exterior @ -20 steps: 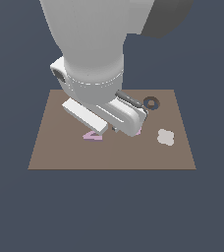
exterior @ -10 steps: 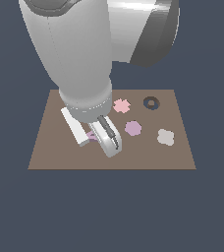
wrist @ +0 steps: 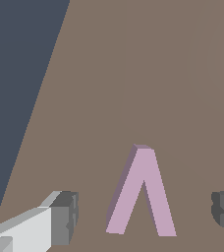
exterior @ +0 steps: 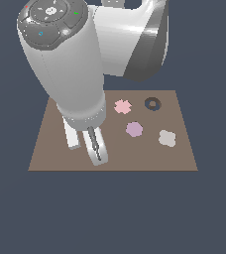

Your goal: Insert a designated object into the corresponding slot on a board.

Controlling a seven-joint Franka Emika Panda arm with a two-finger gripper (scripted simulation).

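The hand point(wrist: 143, 216) is hanging low over the board point(exterior: 50, 149) with its fingers point(wrist: 60, 224) spread wide apart, one on each side of the V-shaped piece point(wrist: 141, 194), touching neither arm of it; that straddle is reading as a lineup for a pinch across the two thin arms, not a grip already made. The piece is lying flat on the brown surface toward the near left corner as the exterior view shows the board, though in that view the arm's wrist is hiding it completely. It is resting loose on plain brown rather than seated in any recess, so the insertion is not yet done. The matching V-shaped slot is not showing in either view. Across the middle and right of the board, a pink cog-shaped piece point(exterior: 123, 106), a lilac polygon point(exterior: 134, 129), a pale lobed piece point(exterior: 167, 138) and a dark ring recess point(exterior: 152, 103) are sitting well apart from the hand.
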